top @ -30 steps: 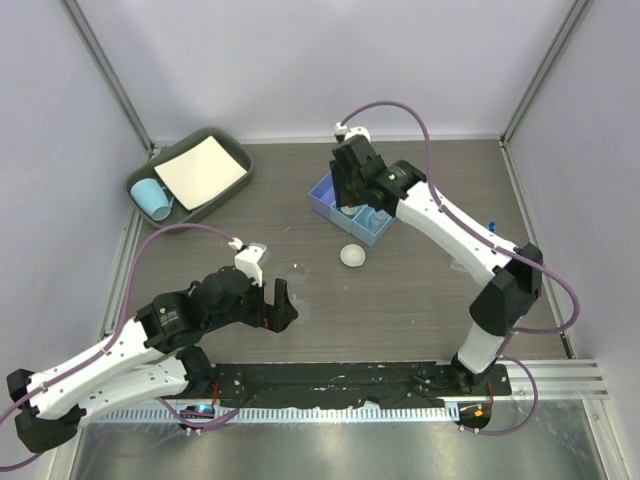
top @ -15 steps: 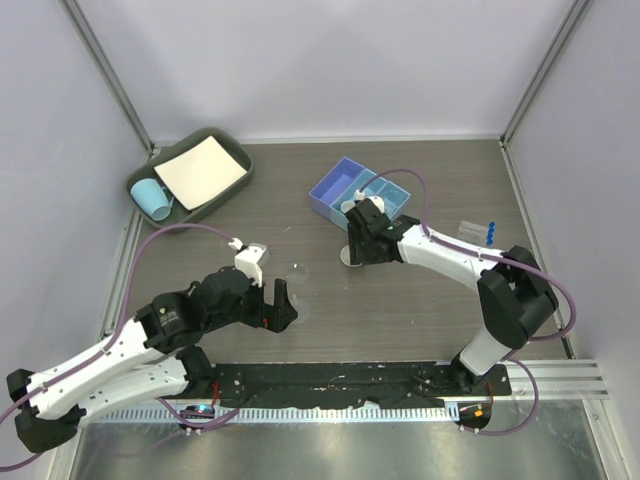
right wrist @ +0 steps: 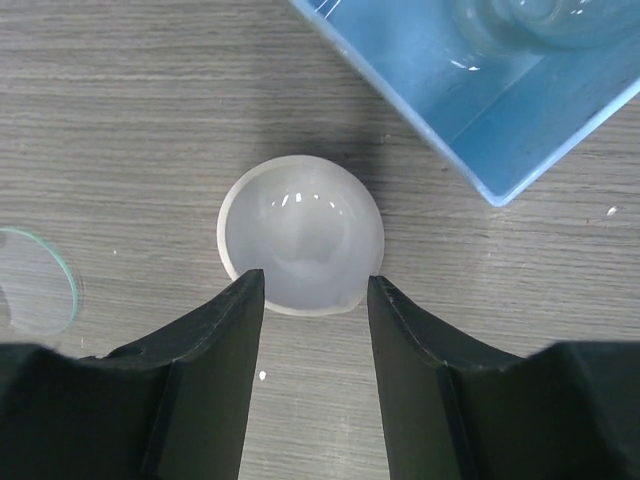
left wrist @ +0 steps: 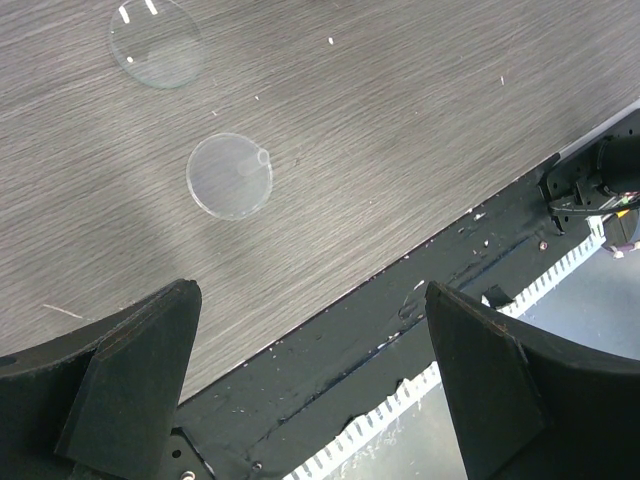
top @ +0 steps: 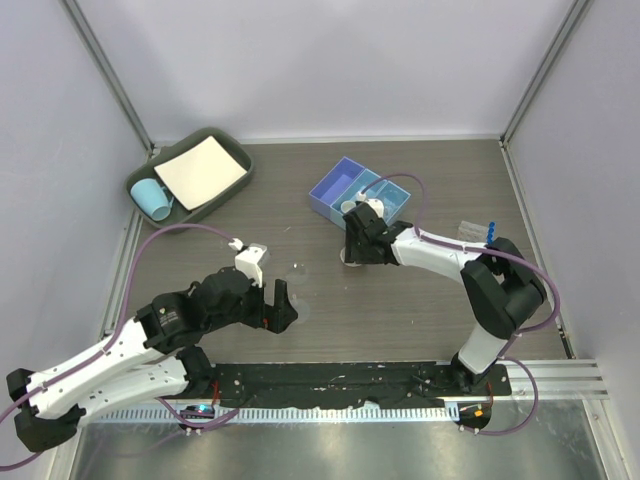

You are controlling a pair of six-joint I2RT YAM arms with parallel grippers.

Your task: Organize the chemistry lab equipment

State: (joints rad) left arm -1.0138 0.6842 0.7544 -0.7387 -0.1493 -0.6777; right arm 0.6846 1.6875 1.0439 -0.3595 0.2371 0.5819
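Observation:
A round whitish dish point(right wrist: 300, 235) sits on the wooden table. My right gripper point(right wrist: 315, 285) is open just above it, with a fingertip at each side of the dish's near rim. In the top view the right gripper point(top: 358, 245) covers most of the dish. Two clear round glass discs point(left wrist: 229, 175) point(left wrist: 155, 40) lie flat on the table ahead of my left gripper point(left wrist: 310, 380), which is open and empty over the table's front edge. One disc also shows in the right wrist view point(right wrist: 35, 280). A clear rack with blue-capped tubes point(top: 478, 230) lies at the right.
The light-blue divided box point(top: 350, 190) stands just behind the dish, with clear glassware point(right wrist: 540, 20) in one compartment. A grey tray point(top: 215, 195) at the back left holds a white sheet and the light-blue cup point(top: 152, 198). A black rail point(left wrist: 470, 270) runs along the front edge.
My right arm has swung from over the light-blue box down and toward the near side, onto the whitish dish. The left arm has not moved.

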